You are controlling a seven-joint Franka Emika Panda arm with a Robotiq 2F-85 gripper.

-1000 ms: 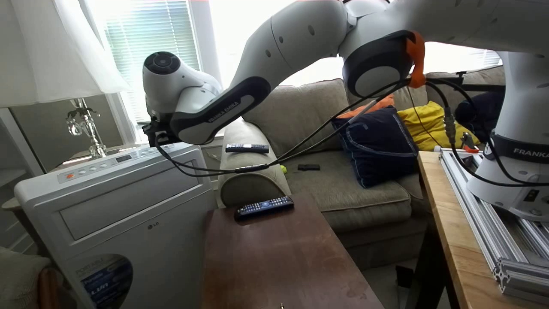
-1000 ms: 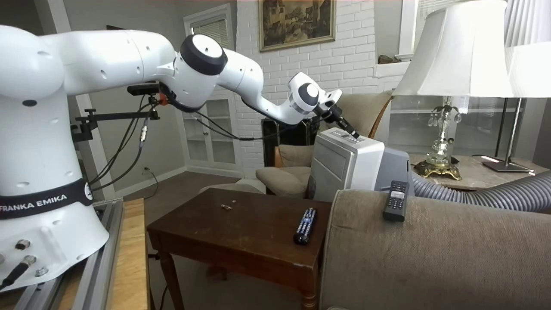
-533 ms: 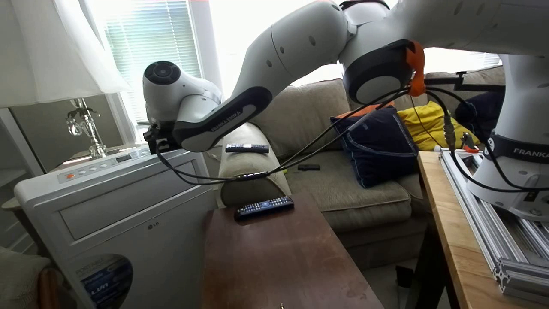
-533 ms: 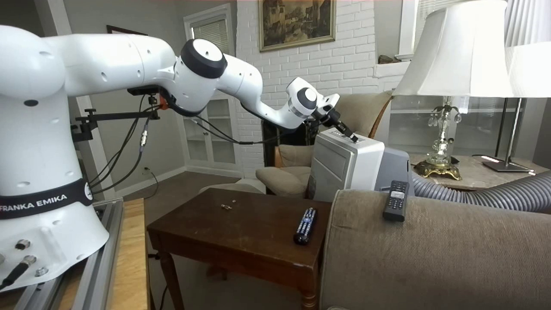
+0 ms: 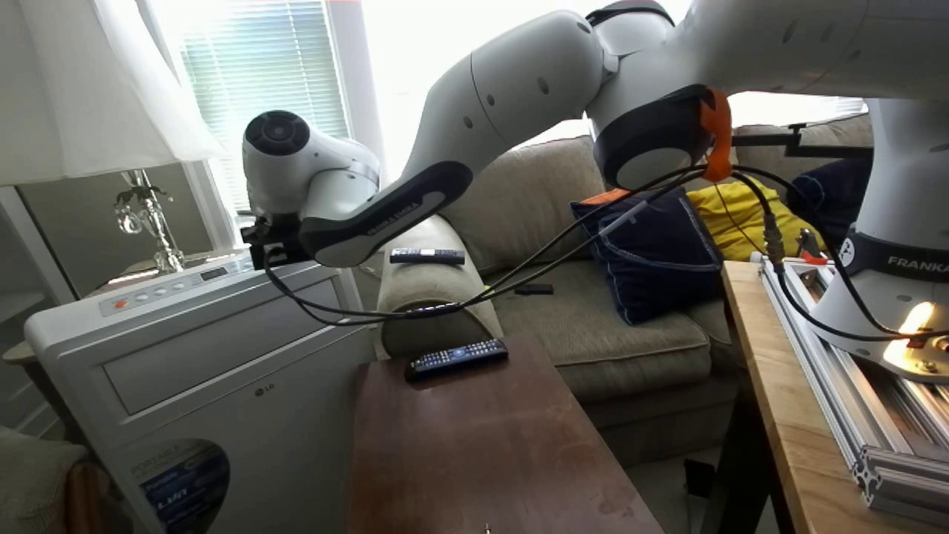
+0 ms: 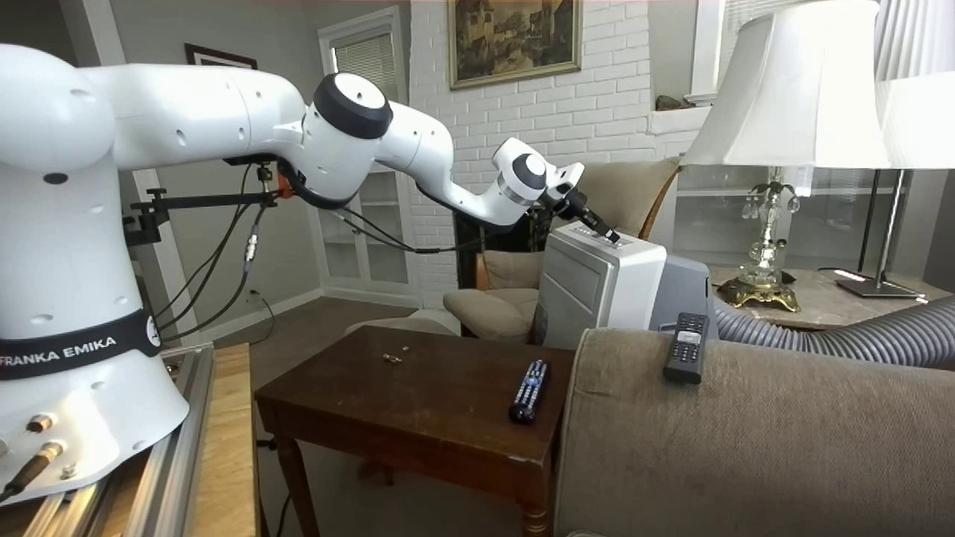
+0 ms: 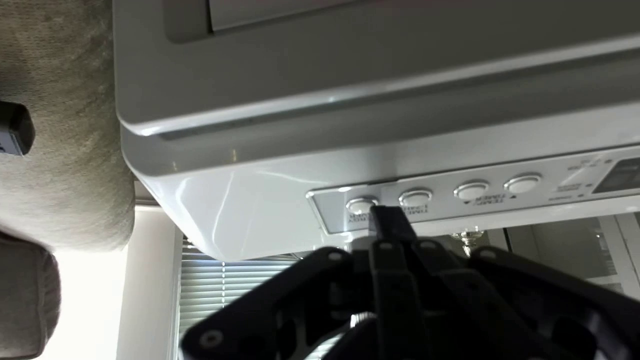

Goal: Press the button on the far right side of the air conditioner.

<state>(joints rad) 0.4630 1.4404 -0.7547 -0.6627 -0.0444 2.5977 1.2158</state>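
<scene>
Air conditioner stands beneath my gripper, which is clenched on nothing; I can't tell if they touch. It points between the far-right button and its neighbour, so an off-centre press could trigger the wrong one. Overpushing might shift the unit, just past the surface's corner by the sofa arm.

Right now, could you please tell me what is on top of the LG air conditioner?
A control panel with round white buttons and a dark display. In the wrist view, the closed gripper hides a patch by the end button; what it covers, and any contact, cannot be seen.
</scene>
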